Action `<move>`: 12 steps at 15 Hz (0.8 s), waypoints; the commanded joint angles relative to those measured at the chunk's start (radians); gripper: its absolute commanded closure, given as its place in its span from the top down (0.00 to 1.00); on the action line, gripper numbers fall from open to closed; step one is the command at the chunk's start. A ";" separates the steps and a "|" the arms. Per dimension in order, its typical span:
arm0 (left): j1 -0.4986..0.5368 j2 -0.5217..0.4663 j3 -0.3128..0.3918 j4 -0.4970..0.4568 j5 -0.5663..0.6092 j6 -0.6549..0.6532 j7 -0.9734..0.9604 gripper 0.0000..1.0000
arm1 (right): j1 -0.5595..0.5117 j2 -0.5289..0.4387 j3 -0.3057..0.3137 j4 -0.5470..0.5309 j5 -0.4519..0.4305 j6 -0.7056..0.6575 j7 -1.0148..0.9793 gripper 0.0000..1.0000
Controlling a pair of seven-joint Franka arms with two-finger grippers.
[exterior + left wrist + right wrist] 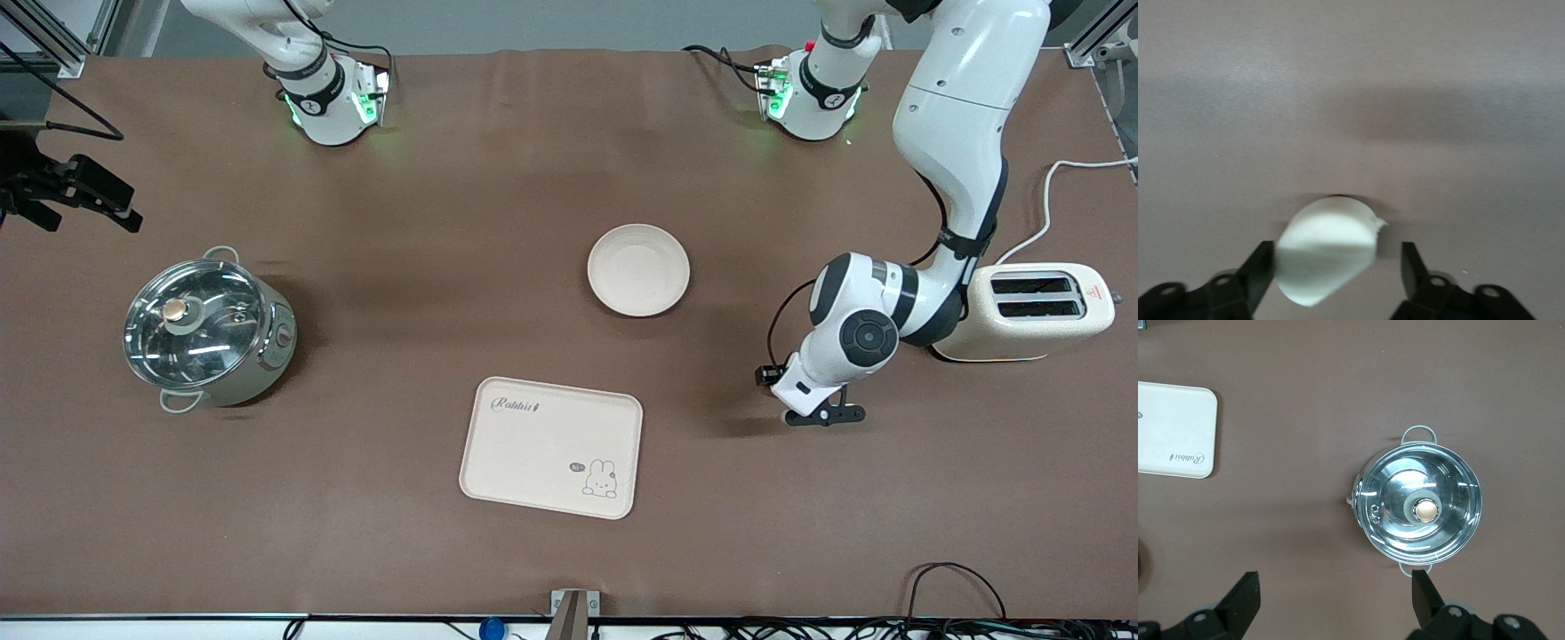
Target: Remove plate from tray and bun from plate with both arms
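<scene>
The round cream plate [638,269] lies on the brown table near the middle, empty. My left gripper [822,416] is low over the table beside the toaster, toward the left arm's end. In the left wrist view the pale bun [1328,250] sits between the open fingers of the left gripper [1338,260]: one finger [1261,270] touches it, the other [1410,260] stands apart. The hand hides the bun in the front view. My right gripper [1335,587] is open and empty, high above the table near the pot, at the left edge of the front view.
A steel pot with a glass lid [206,327] stands toward the right arm's end and shows in the right wrist view [1421,510]. The rabbit tray [551,447] lies nearer the camera than the plate. A cream toaster [1036,311] stands by the left arm.
</scene>
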 commanded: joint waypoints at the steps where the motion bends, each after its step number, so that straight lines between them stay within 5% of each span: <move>1: 0.001 -0.069 -0.034 -0.010 -0.013 -0.056 -0.045 1.00 | -0.013 -0.005 0.014 0.001 -0.015 -0.001 -0.002 1.00; 6: -0.003 -0.261 -0.071 0.042 -0.012 -0.285 -0.050 1.00 | -0.013 -0.005 0.014 -0.002 -0.017 0.008 -0.008 1.00; 10: 0.006 -0.350 -0.062 0.243 0.000 -0.554 -0.004 1.00 | -0.011 -0.005 0.017 -0.006 -0.046 0.005 -0.006 1.00; 12: 0.004 -0.382 -0.070 0.288 -0.001 -0.569 -0.018 1.00 | -0.010 -0.005 0.019 -0.007 -0.041 0.000 -0.002 1.00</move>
